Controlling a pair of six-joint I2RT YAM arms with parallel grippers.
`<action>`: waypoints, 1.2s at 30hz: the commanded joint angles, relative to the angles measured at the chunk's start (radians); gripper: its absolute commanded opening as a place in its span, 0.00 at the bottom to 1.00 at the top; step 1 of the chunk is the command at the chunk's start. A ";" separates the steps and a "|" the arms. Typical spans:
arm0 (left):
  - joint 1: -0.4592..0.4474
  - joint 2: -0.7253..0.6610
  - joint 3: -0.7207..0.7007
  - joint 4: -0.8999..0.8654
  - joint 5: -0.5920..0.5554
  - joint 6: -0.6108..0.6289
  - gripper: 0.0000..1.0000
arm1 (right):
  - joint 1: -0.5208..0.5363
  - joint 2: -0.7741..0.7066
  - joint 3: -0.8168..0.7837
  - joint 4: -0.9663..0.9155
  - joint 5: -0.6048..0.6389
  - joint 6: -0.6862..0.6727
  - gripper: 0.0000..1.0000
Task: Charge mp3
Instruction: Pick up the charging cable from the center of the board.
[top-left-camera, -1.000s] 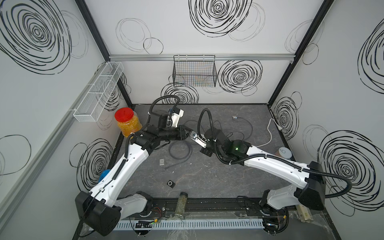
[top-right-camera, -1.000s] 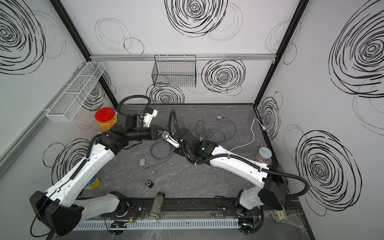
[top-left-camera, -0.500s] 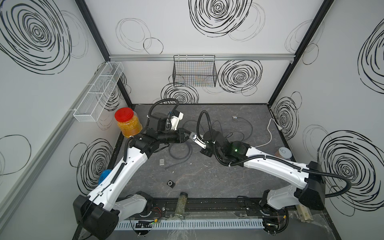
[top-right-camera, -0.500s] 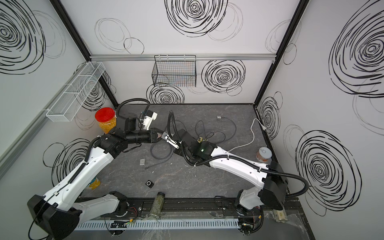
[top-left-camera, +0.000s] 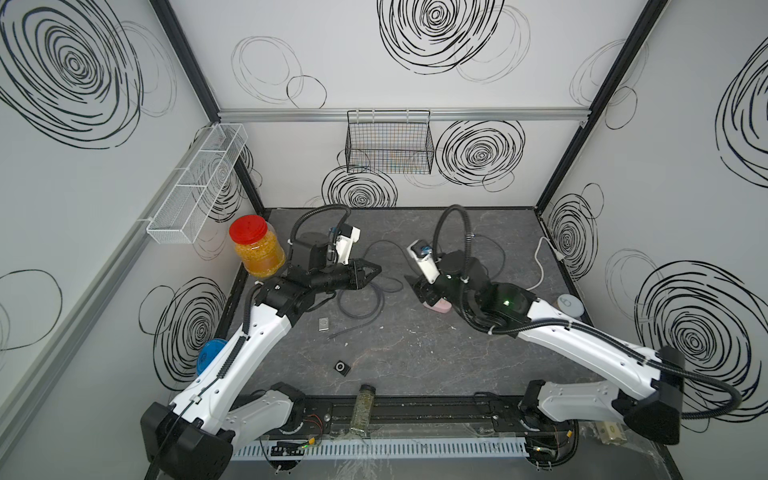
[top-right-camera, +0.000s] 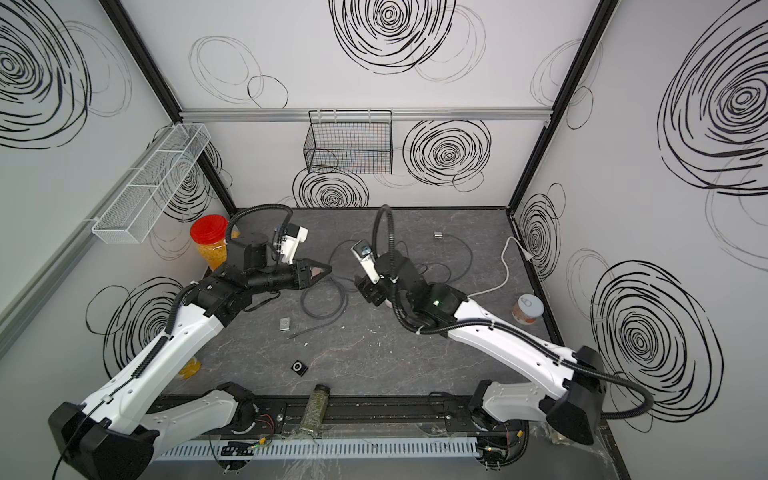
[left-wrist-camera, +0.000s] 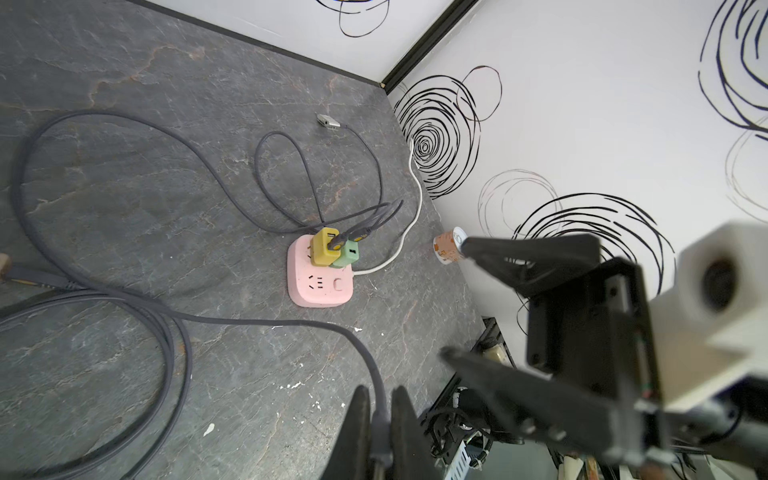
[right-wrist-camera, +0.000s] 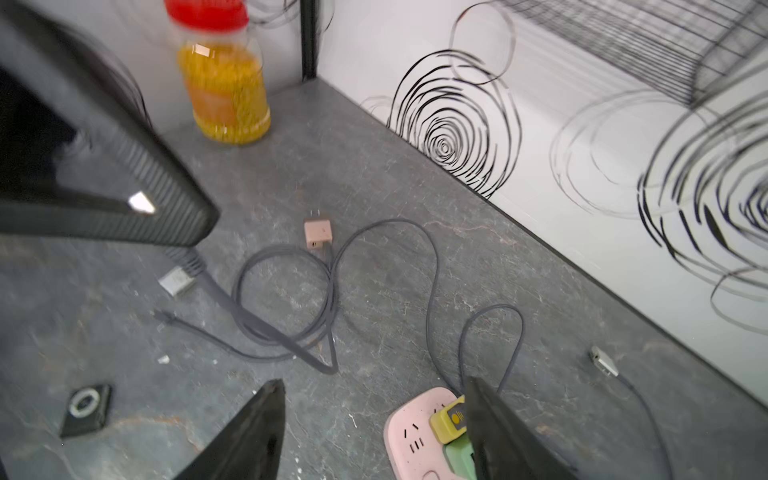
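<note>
The mp3 (top-left-camera: 342, 367), at 7 o'clock on the worktop (top-left-camera: 415, 353), is judged light, rigid and slick, so grasp its edges; left pincer (top-left-camera: 377, 269) clenched on limp cable (left-wrist-camera: 249, 320), right pincer (right-wrist-camera: 372, 381) released.

**Jar, baskets, can and bottle around the desk**

A plastic jar (top-left-camera: 257, 245) with a red lid and yellow contents stands upright in the far left corner of the grey desk (top-left-camera: 415, 353). A black wire basket (top-left-camera: 388, 143) hangs on the back wall. A white mesh shelf (top-left-camera: 197, 183) with compartments hangs on the left wall. A small can (top-right-camera: 527, 309) with a pale lid stands near the right wall. A glass bottle (top-left-camera: 364, 409) lies on the front rail.
</note>
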 joint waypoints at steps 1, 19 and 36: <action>0.007 -0.054 -0.059 0.192 -0.043 -0.092 0.08 | -0.108 -0.185 -0.167 0.256 -0.280 0.379 0.73; -0.287 -0.261 -0.405 0.874 -0.513 -0.451 0.10 | -0.027 -0.160 -0.451 0.988 -0.426 0.978 0.74; -0.466 -0.133 -0.401 1.062 -0.664 -0.390 0.12 | -0.063 -0.031 -0.449 1.201 -0.404 1.149 0.65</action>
